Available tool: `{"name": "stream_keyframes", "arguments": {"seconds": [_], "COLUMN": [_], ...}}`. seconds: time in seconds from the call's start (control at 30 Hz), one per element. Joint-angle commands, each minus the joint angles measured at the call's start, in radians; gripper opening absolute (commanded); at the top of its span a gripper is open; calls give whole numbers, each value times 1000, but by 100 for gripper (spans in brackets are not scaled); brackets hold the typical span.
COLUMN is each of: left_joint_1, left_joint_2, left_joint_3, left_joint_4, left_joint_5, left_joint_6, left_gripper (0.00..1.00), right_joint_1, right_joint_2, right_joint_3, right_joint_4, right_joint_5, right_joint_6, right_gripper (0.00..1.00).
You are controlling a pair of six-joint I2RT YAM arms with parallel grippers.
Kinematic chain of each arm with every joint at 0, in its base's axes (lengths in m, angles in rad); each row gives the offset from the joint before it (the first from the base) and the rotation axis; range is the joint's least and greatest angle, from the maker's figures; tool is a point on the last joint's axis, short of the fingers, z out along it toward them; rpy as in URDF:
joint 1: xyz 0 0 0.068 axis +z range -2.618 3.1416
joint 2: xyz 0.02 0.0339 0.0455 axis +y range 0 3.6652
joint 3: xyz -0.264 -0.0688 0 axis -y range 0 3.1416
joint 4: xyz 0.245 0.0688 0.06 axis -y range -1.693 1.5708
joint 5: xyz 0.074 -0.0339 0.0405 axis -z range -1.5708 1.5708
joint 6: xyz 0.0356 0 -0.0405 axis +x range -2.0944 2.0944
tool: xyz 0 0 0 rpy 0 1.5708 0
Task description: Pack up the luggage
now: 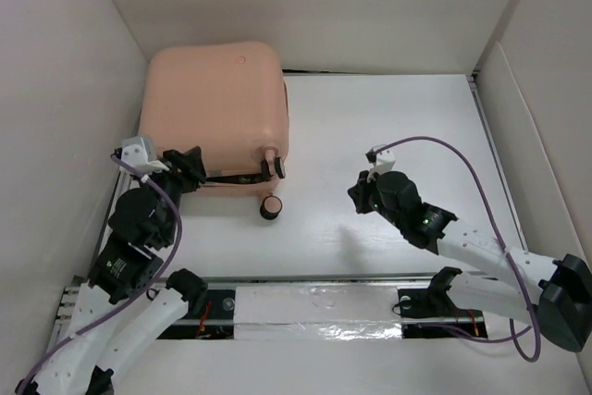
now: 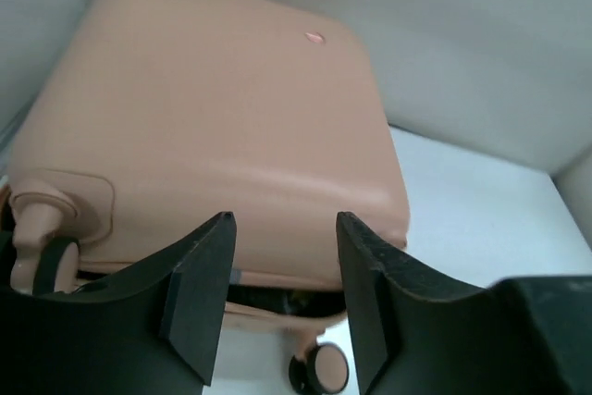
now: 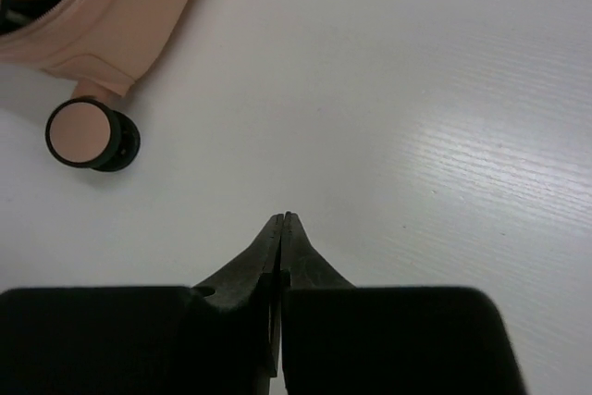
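The left pincer (image 2: 283,228) is partly open and holds nothing. It is at the near edge of the salmon-pink suitcase (image 1: 217,108). The shell fills the view straight ahead of its fingers (image 2: 199,289), with the small round button mark (image 2: 314,38) far ahead on the lid. Just under the fingertips a dark slit shows between the two halves of the case. Whether the fingers touch the shell cannot be told.

One caster wheel (image 2: 319,369) sits below and between the fingers, and another (image 2: 37,261) is off to their left, partly hidden behind the pincer body.

The right pincer (image 3: 282,221) is pressed together, empty, above bare white bench (image 1: 398,127). It is well apart from the suitcase, whose corner and black-and-pink wheel lie ahead to its left, with nothing in between.

The case lies flat in the far-left corner of the bench — close against the white walls (image 1: 324,6) there.
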Motion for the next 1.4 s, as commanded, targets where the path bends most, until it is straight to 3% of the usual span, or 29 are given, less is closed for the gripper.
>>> {"name": "stream_keyframes", "arguments": {"seconds": [0.0,0.07,0.1,0.17,0.2,0.23,0.3,0.37,0.5,0.67,0.8,0.93,1.03,1.1,1.13,1.17,1.27,1.3,1.37], "left_joint_1": [8,43,84,294,375,529,645,774,896,922,922,846,764,697,671,642,496,438,399], "left_joint_2": [136,359,439,625,671,738,826,895,1079,1271,1394,1442,1361,1244,1201,1164,1038,980,923], "left_joint_3": [58,164,289,405,477,496,542,586,704,755,743,654,475,241,172,113,-8,-69,-133], "left_joint_4": [155,105,86,50,51,61,86,63,-10,-46,-70,-41,64,253,329,417,451,482,503], "left_joint_5": [-277,-351,-294,-143,17,94,199,222,210,216,349,394,501,604,618,614,490,435,402], "left_joint_6": [-94,-130,-153,-181,-221,-235,-265,-270,-217,-144,-147,-196,-329,-479,-480,-538,-574,-583,-600], "left_gripper": [43,34,32,27,27,27,29,32,35,37,37,36,35,35,35,35,35,35,35], "right_joint_1": [-3,8,8,8,8,8,8,8,8,-3,-12,-63,-162,-284,-285,-370,-509,-540,-602], "right_joint_2": [24,36,36,29,25,24,6,-7,-8,44,110,124,108,101,101,101,113,130,177], "right_joint_3": [82,111,114,111,110,107,102,101,114,153,211,245,249,234,228,226,240,260,307], "right_joint_4": [65,28,24,28,31,34,24,8,2,2,2,-24,-18,-12,-12,-12,-25,-25,-48], "right_joint_5": [-25,-11,-5,3,11,21,31,44,57,54,48,55,34,3,-20,-40,-80,-98,-124], "right_joint_6": [24,27,27,27,24,24,21,17,3,-3,-3,-12,-17,-9,-11,-14,-32,-48,-57], "right_gripper": [0,0,0,0,0,0,0,0,0,0,0,0,0,2,4,6,19,29,38]}}
